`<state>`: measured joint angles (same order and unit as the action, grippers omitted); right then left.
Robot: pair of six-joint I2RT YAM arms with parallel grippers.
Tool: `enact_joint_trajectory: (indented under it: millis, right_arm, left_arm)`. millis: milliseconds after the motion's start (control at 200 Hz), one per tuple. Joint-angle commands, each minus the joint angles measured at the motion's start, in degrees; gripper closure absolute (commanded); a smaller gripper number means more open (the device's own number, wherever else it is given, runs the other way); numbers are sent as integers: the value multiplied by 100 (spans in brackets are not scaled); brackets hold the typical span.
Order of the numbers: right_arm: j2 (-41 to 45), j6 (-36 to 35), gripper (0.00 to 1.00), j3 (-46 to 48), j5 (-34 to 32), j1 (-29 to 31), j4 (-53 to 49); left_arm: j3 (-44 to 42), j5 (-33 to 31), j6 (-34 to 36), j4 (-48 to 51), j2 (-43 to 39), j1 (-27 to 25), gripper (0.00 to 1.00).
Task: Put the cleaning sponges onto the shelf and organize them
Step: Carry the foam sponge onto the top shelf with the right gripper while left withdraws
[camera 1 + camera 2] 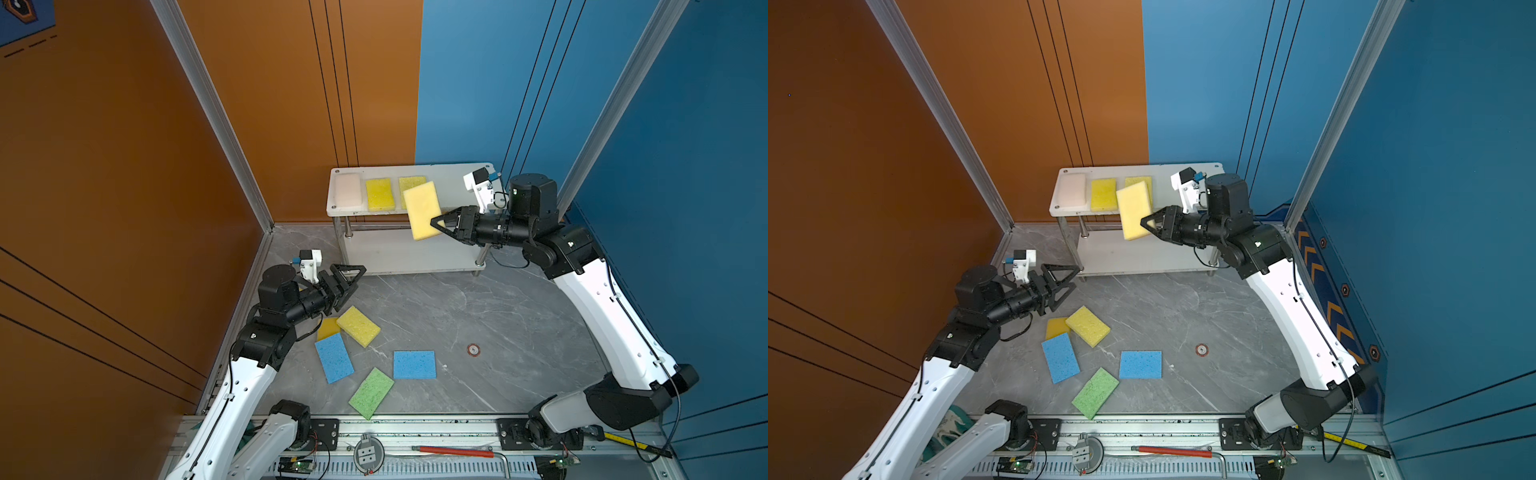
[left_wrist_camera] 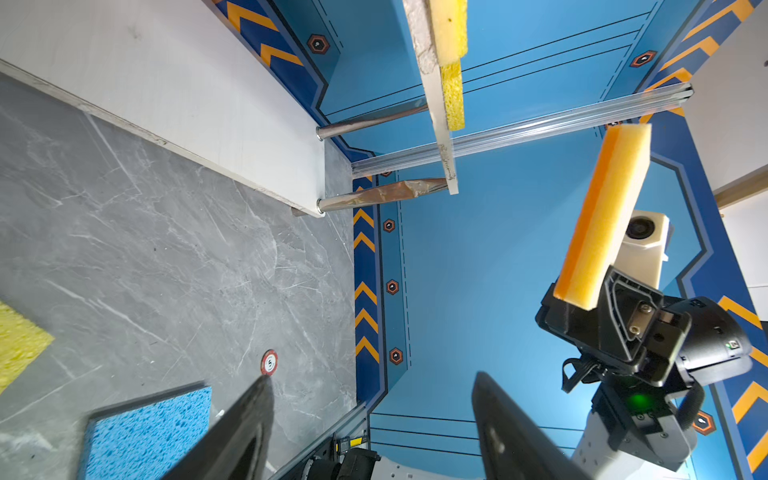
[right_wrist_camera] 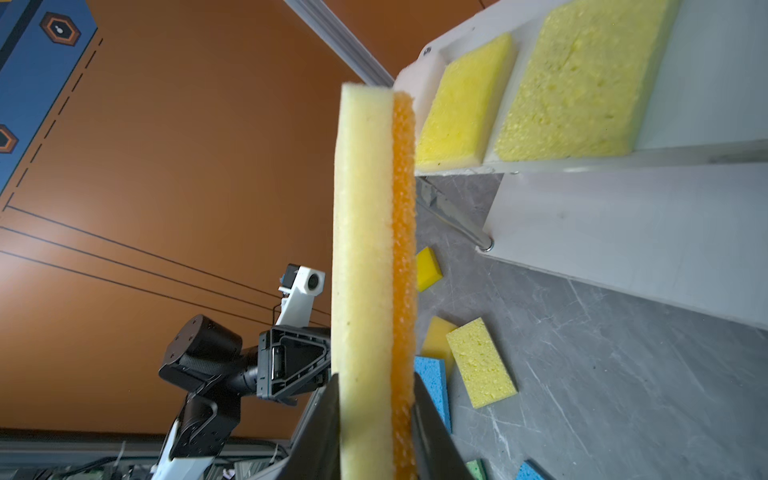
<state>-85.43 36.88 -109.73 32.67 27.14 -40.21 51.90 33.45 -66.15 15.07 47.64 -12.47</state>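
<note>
Presently right gripper [image 1: 437,223] pinches flat yellow-orange foam sponge [image 1: 422,208] by one end — long axis toward white two-tier shelf [image 1: 451,183] just beyond — left gripper [image 1: 355,281] spread, empty.

A: Where did the shelf [image 1: 451,183] stand?
B: At the back of the surface [image 1: 498,332]. Three sponges [image 1: 380,194] lay in a row on the left part of its top board.
A: And the others?
B: A fourth sponge [image 1: 422,210] sat in the right tool [image 1: 436,223], before that board; the remaining sponges [image 1: 358,326] lay beside the left tool [image 1: 359,277].
</note>
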Motion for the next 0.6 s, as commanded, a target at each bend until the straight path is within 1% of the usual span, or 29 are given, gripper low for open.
enact_joint_trajectory:
  millis: [0,145,305,596]
  right_arm:
    - [-75,-392,74,-319,-533,-225,-294]
    - [-199,-439,74,-567,-652,-564,-295]
    - [-396,-436,75,-791,-524,-880,-293]
    - [-962,-534,75,-1354,-271,-1158,-483]
  left_arm:
    - [56,108,302,449,-84,102,24]
    - [135,117,529,862,-54,149,24]
    - [217,147,752,1273,-46,179,24]
    - [115,336,783,1389,-80,321,23]
